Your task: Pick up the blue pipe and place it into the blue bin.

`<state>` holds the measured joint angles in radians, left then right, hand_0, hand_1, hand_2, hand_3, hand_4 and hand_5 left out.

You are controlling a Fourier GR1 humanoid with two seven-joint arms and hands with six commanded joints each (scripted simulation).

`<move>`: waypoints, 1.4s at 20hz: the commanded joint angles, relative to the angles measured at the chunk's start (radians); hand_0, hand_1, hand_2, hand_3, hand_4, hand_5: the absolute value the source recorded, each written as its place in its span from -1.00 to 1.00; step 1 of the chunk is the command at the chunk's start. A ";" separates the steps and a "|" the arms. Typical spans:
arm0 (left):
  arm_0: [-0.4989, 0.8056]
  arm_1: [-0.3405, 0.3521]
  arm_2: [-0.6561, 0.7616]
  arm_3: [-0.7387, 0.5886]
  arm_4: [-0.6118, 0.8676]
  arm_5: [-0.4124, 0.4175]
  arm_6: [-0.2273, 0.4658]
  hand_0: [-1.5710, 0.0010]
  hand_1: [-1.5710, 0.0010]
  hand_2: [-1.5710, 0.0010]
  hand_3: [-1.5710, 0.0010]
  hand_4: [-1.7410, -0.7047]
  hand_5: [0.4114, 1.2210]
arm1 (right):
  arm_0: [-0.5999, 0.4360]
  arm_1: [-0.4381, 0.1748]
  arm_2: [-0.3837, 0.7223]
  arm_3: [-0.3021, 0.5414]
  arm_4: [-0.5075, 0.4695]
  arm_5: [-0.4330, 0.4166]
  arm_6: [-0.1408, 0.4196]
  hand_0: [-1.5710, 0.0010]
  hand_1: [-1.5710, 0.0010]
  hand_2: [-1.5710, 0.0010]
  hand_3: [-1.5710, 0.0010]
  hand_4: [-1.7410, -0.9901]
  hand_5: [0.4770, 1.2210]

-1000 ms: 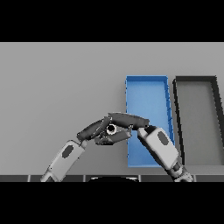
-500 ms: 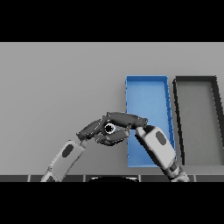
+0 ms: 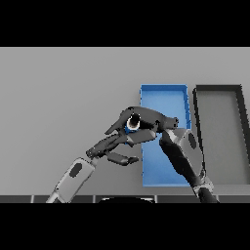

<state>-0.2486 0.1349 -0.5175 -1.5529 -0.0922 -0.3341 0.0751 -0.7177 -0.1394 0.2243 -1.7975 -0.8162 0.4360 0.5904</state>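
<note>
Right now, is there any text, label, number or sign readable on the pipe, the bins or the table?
None. No writing shows on the blue pipe held by the right robot hand, the blue bin, the dark bin or the grey table.

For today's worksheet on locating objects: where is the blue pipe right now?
In the head view, the blue pipe sits right of centre, held in the curled fingers of the right hand, just left of the blue bin and above the left hand.
</note>
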 commanded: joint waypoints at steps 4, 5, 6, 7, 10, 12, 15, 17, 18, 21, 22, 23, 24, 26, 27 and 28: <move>0.006 0.006 0.001 -0.016 0.001 0.003 0.009 1.00 1.00 1.00 1.00 0.59 -0.77 | -0.178 -0.092 -0.100 0.049 -0.147 -0.102 -0.026 -1.00 -1.00 -1.00 -1.00 -0.93 0.77; 0.008 0.007 -0.002 -0.022 -0.002 0.004 0.003 1.00 1.00 1.00 1.00 0.60 -0.78 | -0.216 -0.111 -0.121 0.082 -0.141 -0.105 -0.054 -1.00 -1.00 -1.00 -1.00 -0.94 0.75; 0.005 0.012 -0.002 -0.021 -0.004 0.000 -0.002 1.00 1.00 1.00 1.00 0.61 -0.78 | -0.257 -0.124 -0.140 0.118 -0.122 -0.132 -0.080 -1.00 -1.00 -1.00 -1.00 -0.95 0.72; 0.010 0.014 -0.005 -0.023 -0.005 -0.002 -0.006 1.00 1.00 1.00 1.00 0.61 -0.78 | -0.299 -0.146 -0.165 0.160 -0.118 -0.153 -0.095 -1.00 -1.00 -1.00 -1.00 -0.96 0.71; 0.013 0.021 -0.002 -0.023 0.001 -0.010 -0.010 1.00 1.00 1.00 1.00 0.61 -0.80 | -0.358 -0.204 -0.205 0.287 -0.025 -0.191 -0.120 -1.00 -1.00 -1.00 -1.00 -0.98 0.75; 0.018 0.024 0.002 -0.030 0.009 -0.012 -0.021 1.00 1.00 1.00 1.00 0.60 -0.80 | -0.360 -0.230 -0.225 0.390 0.052 -0.189 -0.132 -1.00 -1.00 -1.00 -1.00 -0.99 0.77; 0.029 0.028 0.010 -0.040 0.016 -0.006 -0.003 1.00 1.00 1.00 1.00 0.61 -0.81 | -0.289 -0.254 -0.252 0.475 0.110 -0.193 -0.118 -1.00 -1.00 -1.00 -1.00 -0.99 0.74; 0.019 0.026 0.010 -0.040 0.015 -0.007 0.007 1.00 1.00 1.00 1.00 0.63 -0.81 | -0.244 -0.254 -0.262 0.532 0.149 -0.199 -0.108 -1.00 -1.00 -1.00 -1.00 -1.00 0.72; 0.016 0.024 0.010 -0.031 0.007 -0.002 0.008 1.00 1.00 1.00 1.00 0.64 -0.81 | -0.216 -0.249 -0.256 0.530 0.160 -0.202 -0.094 -1.00 -1.00 -1.00 -1.00 -1.00 0.73; 0.017 0.020 0.016 -0.027 0.018 -0.005 0.018 1.00 1.00 1.00 1.00 0.64 -0.85 | -0.112 -0.243 -0.244 0.516 0.204 -0.235 -0.048 -1.00 -1.00 -1.00 -1.00 -1.00 0.73; 0.022 0.022 0.015 -0.031 0.020 -0.007 0.009 1.00 1.00 1.00 1.00 0.65 -0.85 | -0.080 -0.234 -0.240 0.516 0.212 -0.254 -0.021 -1.00 -1.00 -1.00 -1.00 -1.00 0.73; 0.020 0.015 0.010 -0.018 0.009 -0.001 0.005 1.00 1.00 1.00 1.00 0.65 -0.86 | -0.046 -0.229 -0.236 0.518 0.224 -0.265 -0.001 -1.00 -1.00 -1.00 -1.00 -1.00 0.73; 0.016 0.020 0.017 -0.009 0.014 -0.006 0.004 1.00 1.00 1.00 1.00 0.65 -0.86 | -0.014 -0.228 -0.228 0.514 0.228 -0.268 0.019 -1.00 -1.00 -1.00 -1.00 -1.00 0.73; 0.025 0.020 0.012 -0.026 0.012 -0.002 -0.006 1.00 1.00 1.00 1.00 0.66 -0.87 | 0.048 -0.254 -0.173 0.526 0.225 -0.281 0.019 -1.00 -1.00 -1.00 -1.00 -1.00 0.73; 0.010 0.011 0.013 -0.014 0.008 0.002 0.009 1.00 1.00 1.00 1.00 0.66 -0.87 | 0.068 -0.267 -0.139 0.533 0.211 -0.296 0.019 -1.00 -1.00 -1.00 -1.00 -0.87 0.74; 0.013 0.017 0.017 -0.012 0.015 -0.005 0.002 1.00 1.00 1.00 1.00 0.66 -0.87 | 0.088 -0.280 -0.107 0.545 0.198 -0.298 0.019 -1.00 -1.00 -1.00 -1.00 -0.77 0.74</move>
<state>-0.2357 0.1520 -0.5004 -1.5650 -0.0774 -0.3389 0.0767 -0.6288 -0.4195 0.1177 -1.2519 -0.6175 0.1405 0.6097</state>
